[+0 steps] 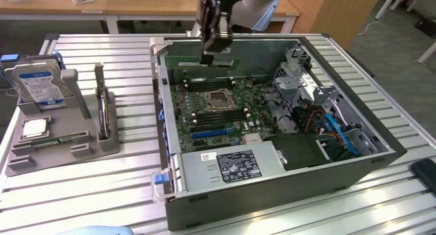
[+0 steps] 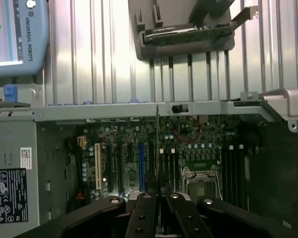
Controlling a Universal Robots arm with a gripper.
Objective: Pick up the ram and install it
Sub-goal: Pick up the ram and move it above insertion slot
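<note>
The ram [image 1: 201, 63], a long thin green stick, hangs level over the far end of the open computer case [image 1: 272, 194]. My gripper [image 1: 208, 57] is shut on its top edge, pointing straight down. It hovers above the motherboard [image 1: 211, 112], behind the empty processor socket [image 1: 219, 98] and the dark memory slots [image 1: 204, 85]. In the wrist view my gripper [image 2: 159, 197] has its fingers drawn close together above the motherboard [image 2: 139, 158] and the socket [image 2: 201, 178].
A grey parts holder [image 1: 41, 153] on the exterior view's left carries a blue-labelled hard drive [image 1: 38, 84], a silver processor chip [image 1: 34, 127] and an upright card [image 1: 102, 110]. The power supply [image 1: 232, 166] and drive cage [image 1: 299, 76] fill the case's near and right sides.
</note>
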